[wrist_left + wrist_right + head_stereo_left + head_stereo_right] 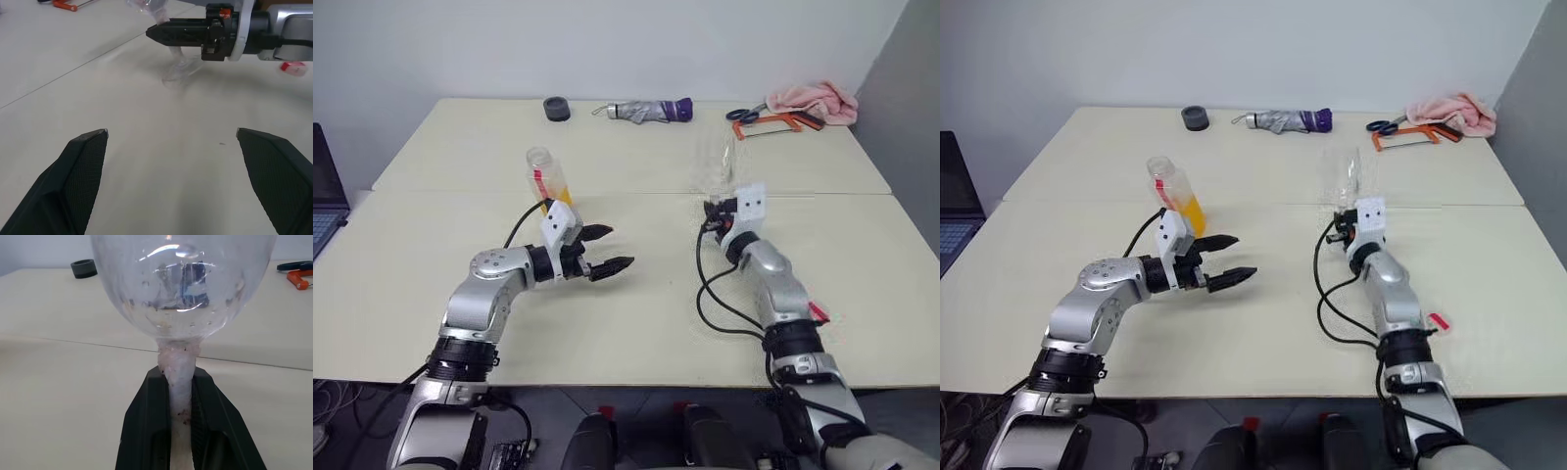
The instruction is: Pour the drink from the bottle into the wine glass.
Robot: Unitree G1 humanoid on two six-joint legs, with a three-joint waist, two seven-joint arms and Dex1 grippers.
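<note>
The bottle [1175, 194] stands upright left of the table's middle, with the orange drink [1192, 211] in its lower part. My left gripper [1244, 257] is open just in front and to the right of the bottle, apart from it, with nothing between its fingers [85, 161]. The wine glass [724, 162], clear and stemmed, is held up off the table, right of the middle. My right gripper [180, 382] is shut on the glass's stem, just under the bowl [181, 284]. The left wrist view shows the right gripper [161, 33] side-on above the glass's foot [178, 73].
Along the table's far edge lie a black round object [556, 108], a folded umbrella [651, 111], scissors with an orange tool [769, 119] and a pink cloth [818, 100]. A laptop [325, 196] sits off the left edge. A seam [626, 192] crosses the tabletop.
</note>
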